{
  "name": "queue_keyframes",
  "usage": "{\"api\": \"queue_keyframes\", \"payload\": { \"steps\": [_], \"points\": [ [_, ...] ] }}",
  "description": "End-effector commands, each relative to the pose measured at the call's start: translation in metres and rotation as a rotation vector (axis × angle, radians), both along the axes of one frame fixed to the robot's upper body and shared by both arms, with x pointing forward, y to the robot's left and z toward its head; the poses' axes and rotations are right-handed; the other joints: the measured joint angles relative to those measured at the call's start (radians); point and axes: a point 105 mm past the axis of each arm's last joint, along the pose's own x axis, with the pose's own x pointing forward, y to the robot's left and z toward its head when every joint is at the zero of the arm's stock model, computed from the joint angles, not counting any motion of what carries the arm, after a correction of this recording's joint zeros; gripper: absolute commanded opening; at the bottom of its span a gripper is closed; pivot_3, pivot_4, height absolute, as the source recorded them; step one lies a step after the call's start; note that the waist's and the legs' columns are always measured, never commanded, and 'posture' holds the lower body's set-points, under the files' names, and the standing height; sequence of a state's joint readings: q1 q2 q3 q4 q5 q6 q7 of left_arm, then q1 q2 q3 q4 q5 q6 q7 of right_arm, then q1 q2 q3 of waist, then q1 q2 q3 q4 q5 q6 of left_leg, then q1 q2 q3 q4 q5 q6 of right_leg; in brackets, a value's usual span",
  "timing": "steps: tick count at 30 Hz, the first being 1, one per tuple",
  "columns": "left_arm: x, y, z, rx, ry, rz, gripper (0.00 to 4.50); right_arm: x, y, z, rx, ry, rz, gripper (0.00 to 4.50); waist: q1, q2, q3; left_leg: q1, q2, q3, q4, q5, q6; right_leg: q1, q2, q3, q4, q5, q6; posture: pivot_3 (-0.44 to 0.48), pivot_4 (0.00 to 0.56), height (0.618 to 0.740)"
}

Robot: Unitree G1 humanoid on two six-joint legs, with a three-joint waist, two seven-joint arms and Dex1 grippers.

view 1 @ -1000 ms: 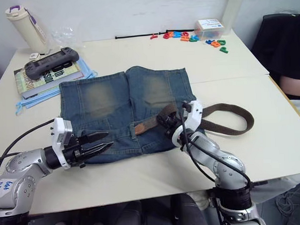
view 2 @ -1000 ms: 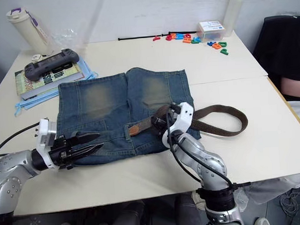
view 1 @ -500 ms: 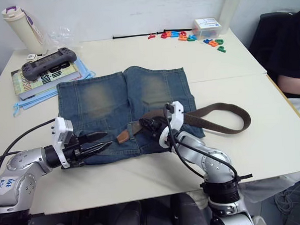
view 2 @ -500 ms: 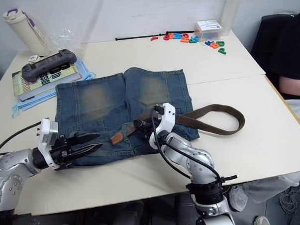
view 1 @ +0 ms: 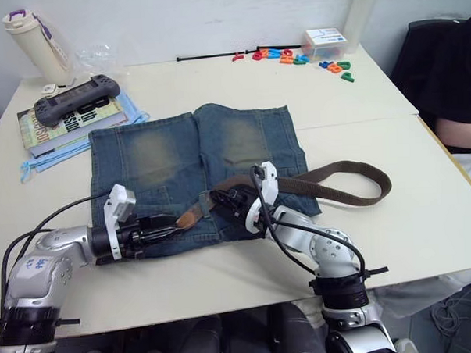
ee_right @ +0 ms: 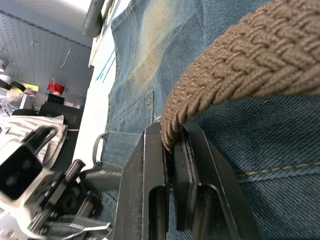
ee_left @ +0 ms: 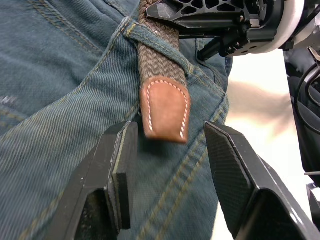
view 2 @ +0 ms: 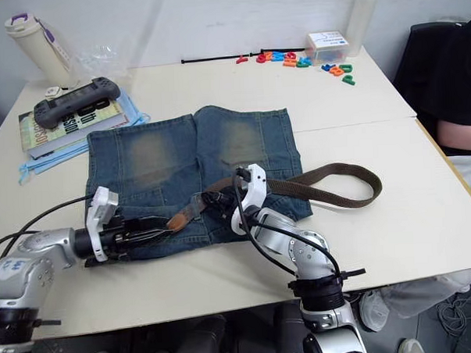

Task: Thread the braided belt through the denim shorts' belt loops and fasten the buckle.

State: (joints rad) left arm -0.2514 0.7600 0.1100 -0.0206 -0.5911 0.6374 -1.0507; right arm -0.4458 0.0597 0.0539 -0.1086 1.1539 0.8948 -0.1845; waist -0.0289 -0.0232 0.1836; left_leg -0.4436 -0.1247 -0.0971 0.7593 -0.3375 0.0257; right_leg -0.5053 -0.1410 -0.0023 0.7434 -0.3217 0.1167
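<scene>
Right gripper (ee_right: 172, 150) clamped on belt (view 1: 337, 172), centre frame | belt tip through loop (ee_left: 150, 37) | left gripper (ee_left: 172, 165) apart, flanking tip | shorts (view 1: 164, 156) on surface (view 1: 379, 233)

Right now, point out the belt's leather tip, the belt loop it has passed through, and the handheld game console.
leather tip (ee_left: 165, 109), left wrist view, middle of the tan leather.
belt loop (ee_left: 157, 37), left wrist view, denim strip across the braid.
game console (view 1: 77, 97), left eye view, its screen.
</scene>
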Motion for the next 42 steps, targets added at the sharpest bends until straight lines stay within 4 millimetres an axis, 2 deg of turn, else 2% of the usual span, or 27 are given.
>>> {"api": "queue_keyframes", "payload": {
  "steps": [1,6,14,16,17,21,22,30,32,34,36,39,40,42],
  "points": [
    [0.006,-0.004,0.001,-0.002,0.001,-0.021,2.40,-0.004,0.006,0.011,0.038,-0.036,0.025,0.00,-0.001,0.000,0.000,0.000,0.000,0.000,0.000,0.000,0.000,0.000,0.000,0.000,0.000,0.000,0.000,0.000,0.150,0.657],
    [0.004,-0.013,0.003,-0.039,0.085,-0.086,2.40,-0.005,0.005,0.014,0.032,-0.051,0.021,0.00,-0.001,0.000,0.000,0.000,0.000,0.000,0.000,0.001,-0.002,-0.001,0.001,0.002,0.000,0.000,0.000,0.000,0.150,0.657],
    [-0.002,-0.013,0.008,-0.067,0.144,-0.115,2.40,-0.004,0.002,0.015,0.025,-0.058,0.004,0.00,0.000,0.000,0.000,0.000,0.000,0.000,0.000,0.001,-0.002,-0.001,0.001,0.002,0.000,0.000,0.000,0.000,0.150,0.657],
    [0.000,-0.012,0.010,-0.078,0.144,-0.107,1.85,-0.004,0.002,0.014,0.023,-0.058,0.002,0.00,0.000,0.000,0.000,0.000,0.000,0.000,0.000,0.001,-0.002,-0.001,0.001,0.002,0.000,0.000,0.000,0.000,0.150,0.657],
    [0.000,-0.012,0.011,-0.080,0.143,-0.105,1.83,-0.004,0.002,0.014,0.023,-0.058,0.002,0.00,0.000,0.000,0.000,0.000,0.000,0.000,0.000,0.001,-0.002,-0.001,0.001,0.002,0.000,0.000,0.000,0.000,0.150,0.657],
    [0.003,-0.011,0.022,-0.140,0.142,-0.082,0.23,-0.004,0.002,0.014,0.016,-0.061,0.003,0.00,-0.001,0.000,0.000,0.000,0.000,0.000,0.000,0.001,-0.002,-0.001,0.001,0.002,0.000,0.000,0.000,0.000,0.150,0.657],
    [0.002,-0.011,0.023,-0.138,0.141,-0.085,0.03,-0.003,0.002,0.014,0.014,-0.062,0.003,0.00,-0.001,0.000,0.000,0.000,0.000,0.000,0.000,0.001,-0.002,-0.001,0.001,0.002,0.000,0.000,0.000,0.000,0.150,0.657],
    [-0.001,-0.012,0.022,-0.123,0.153,-0.085,0.03,-0.002,-0.001,0.017,-0.007,-0.085,-0.014,0.00,0.000,0.000,0.000,0.000,0.000,0.000,0.000,0.001,-0.002,-0.002,0.001,0.002,0.000,0.000,0.000,0.000,0.150,0.657],
    [-0.001,-0.013,0.021,-0.119,0.152,-0.079,0.00,-0.002,-0.005,0.023,0.013,-0.100,-0.033,0.81,0.000,0.000,0.000,0.000,0.000,0.000,0.000,0.001,-0.002,-0.002,0.001,0.002,0.001,0.000,0.000,0.000,0.150,0.657],
    [0.000,-0.014,0.020,-0.121,0.151,-0.073,0.00,-0.007,-0.014,0.028,0.030,-0.110,-0.051,1.34,0.001,0.000,0.000,-0.001,0.000,0.000,0.000,0.001,-0.002,-0.002,0.001,0.002,0.001,0.000,0.000,0.000,0.150,0.657],
    [-0.001,-0.015,0.019,-0.122,0.150,-0.069,0.00,-0.012,-0.021,0.028,0.020,-0.114,-0.060,2.47,0.001,0.000,0.000,-0.001,0.000,0.000,0.000,0.001,-0.002,-0.002,0.001,0.002,0.000,0.000,0.000,0.000,0.150,0.657],
    [-0.001,-0.016,0.018,-0.124,0.149,-0.066,0.00,-0.027,-0.041,0.027,-0.046,-0.155,-0.072,3.66,0.002,0.000,0.000,-0.001,0.000,0.000,0.000,0.001,-0.002,-0.002,0.000,0.002,0.000,0.000,0.000,0.000,0.150,0.657],
    [-0.001,-0.016,0.018,-0.125,0.149,-0.065,0.00,-0.035,-0.050,0.030,-0.087,-0.196,-0.068,4.27,0.002,0.000,0.000,-0.001,0.000,0.000,0.000,0.001,-0.002,-0.002,0.000,0.003,0.000,0.000,0.000,0.000,0.150,0.657],
    [-0.001,-0.017,0.018,-0.126,0.147,-0.064,0.00,-0.051,-0.061,0.036,-0.175,-0.285,-0.043,4.27,0.004,0.000,0.000,-0.002,0.000,0.000,0.000,0.001,-0.002,-0.002,0.000,0.002,-0.001,0.000,0.000,0.000,0.150,0.657]
  ]
}}
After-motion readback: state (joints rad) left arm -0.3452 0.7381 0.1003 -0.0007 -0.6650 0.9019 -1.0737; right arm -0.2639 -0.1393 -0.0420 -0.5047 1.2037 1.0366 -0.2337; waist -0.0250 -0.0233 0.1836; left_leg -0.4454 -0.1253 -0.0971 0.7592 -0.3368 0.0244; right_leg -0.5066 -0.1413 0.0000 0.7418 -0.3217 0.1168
